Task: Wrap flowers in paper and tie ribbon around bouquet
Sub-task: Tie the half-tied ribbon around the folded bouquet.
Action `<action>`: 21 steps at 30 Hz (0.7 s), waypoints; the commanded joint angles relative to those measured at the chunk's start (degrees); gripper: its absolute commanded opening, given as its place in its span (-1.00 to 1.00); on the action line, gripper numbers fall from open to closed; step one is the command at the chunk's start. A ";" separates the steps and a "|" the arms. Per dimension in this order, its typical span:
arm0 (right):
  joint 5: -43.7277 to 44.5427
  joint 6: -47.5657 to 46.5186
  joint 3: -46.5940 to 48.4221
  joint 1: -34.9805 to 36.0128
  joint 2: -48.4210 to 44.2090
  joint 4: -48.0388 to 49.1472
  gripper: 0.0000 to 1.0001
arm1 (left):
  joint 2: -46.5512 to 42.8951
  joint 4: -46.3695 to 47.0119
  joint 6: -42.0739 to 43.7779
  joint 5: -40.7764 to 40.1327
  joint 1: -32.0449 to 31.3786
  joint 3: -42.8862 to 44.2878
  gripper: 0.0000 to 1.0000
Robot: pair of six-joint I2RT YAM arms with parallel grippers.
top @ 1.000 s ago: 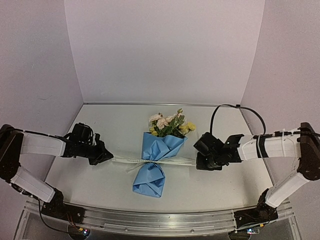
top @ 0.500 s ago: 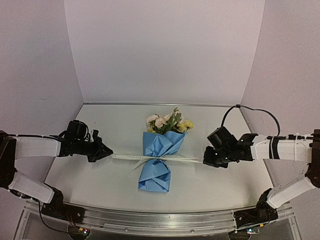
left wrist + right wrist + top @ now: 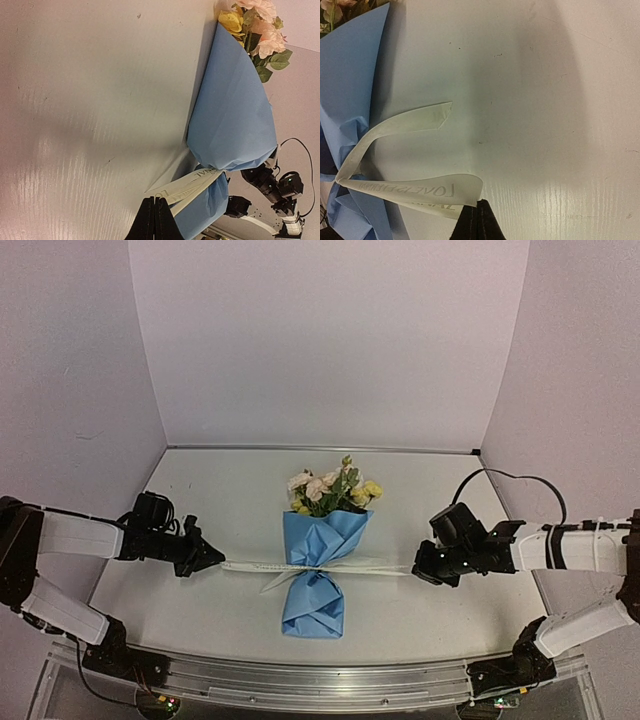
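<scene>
Top external: white table (image 3: 200, 502), lilac walls (image 3: 330, 340); left jaws and right jaws each pinch ribbon (image 3: 255, 566) ends.

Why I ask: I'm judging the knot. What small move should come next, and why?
Probably pull both hands outward slightly: left hand and right hand are each shut on the ribbon, which crosses the bouquet at its waist and looks taut.

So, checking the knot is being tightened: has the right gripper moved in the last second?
Yes. The right gripper has moved outward, toward the right wall and farther from the bouquet, with the ribbon clamped.
</scene>
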 commanded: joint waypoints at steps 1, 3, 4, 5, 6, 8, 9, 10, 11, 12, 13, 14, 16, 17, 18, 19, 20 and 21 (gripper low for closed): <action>15.95 0.04 -2.19 -4.99 0.49 -16.70 -1.00 | 0.50 -1.82 1.18 -14.37 6.20 0.47 -1.00; 15.65 -0.34 -1.74 -5.12 0.92 -16.73 -1.00 | 0.44 -1.55 1.09 -14.42 6.18 0.24 -1.00; 15.41 -0.39 -1.67 -5.14 1.22 -16.70 -1.00 | 0.41 -1.24 0.94 -14.45 6.20 -0.15 -1.00; 15.17 -0.34 -1.70 -5.14 1.46 -16.48 -1.00 | 0.49 -0.94 0.85 -14.27 6.21 -0.67 -1.00; 14.72 -0.22 -1.86 -5.14 1.83 -15.91 -1.00 | 0.57 -0.58 0.79 -13.99 6.16 -1.06 -1.00; 13.27 -0.25 -2.19 -5.14 2.40 -14.16 -1.00 | 0.62 1.51 0.64 -12.53 6.08 -1.60 -1.00; 12.21 -0.85 -1.53 -5.08 2.68 -13.89 -1.00 | 0.53 2.10 0.83 -10.99 5.57 -1.19 -1.00; 11.15 -1.45 -0.88 -5.02 2.95 -13.61 -1.00 | 0.44 2.70 1.01 -9.46 5.06 -0.78 -1.00; 9.77 -2.11 -0.09 -4.80 3.09 -13.53 -1.00 | 0.64 1.98 1.79 -8.64 4.21 0.41 -0.99; 8.36 -2.69 0.78 -4.38 3.11 -13.43 -1.00 | 0.87 0.81 2.75 -8.18 3.12 2.04 -0.99; 7.04 -3.24 1.68 -3.85 3.11 -13.36 -0.96 | 0.85 0.03 3.57 -7.92 2.09 3.33 -0.99; 5.89 -3.75 2.62 -3.16 3.09 -13.31 -0.86 | 0.46 -0.19 4.18 -7.95 1.14 4.13 -0.96; 3.78 -4.41 4.01 -2.09 2.89 -13.31 -0.45 | -1.14 -3.06 5.27 -9.30 -0.16 5.44 -0.72; 3.03 -4.57 4.39 -1.63 2.66 -13.31 -0.27 | -1.92 -4.01 6.02 -9.92 -0.64 6.04 -0.59; 2.69 -4.55 4.58 -1.07 2.35 -13.31 -0.12 | -2.56 -4.90 6.69 -10.57 -1.08 6.78 -0.46; 2.30 -4.52 4.75 -0.55 1.97 -13.39 0.01 | -3.28 -5.99 7.39 -11.17 -1.59 7.64 -0.28; 1.91 -4.48 4.96 -0.11 1.51 -13.55 0.18 | -4.07 -7.21 8.15 -11.74 -2.04 8.45 -0.10; 1.67 -4.48 5.08 0.35 1.00 -13.79 0.60 | -4.80 -8.53 8.86 -12.42 -2.47 9.57 0.02</action>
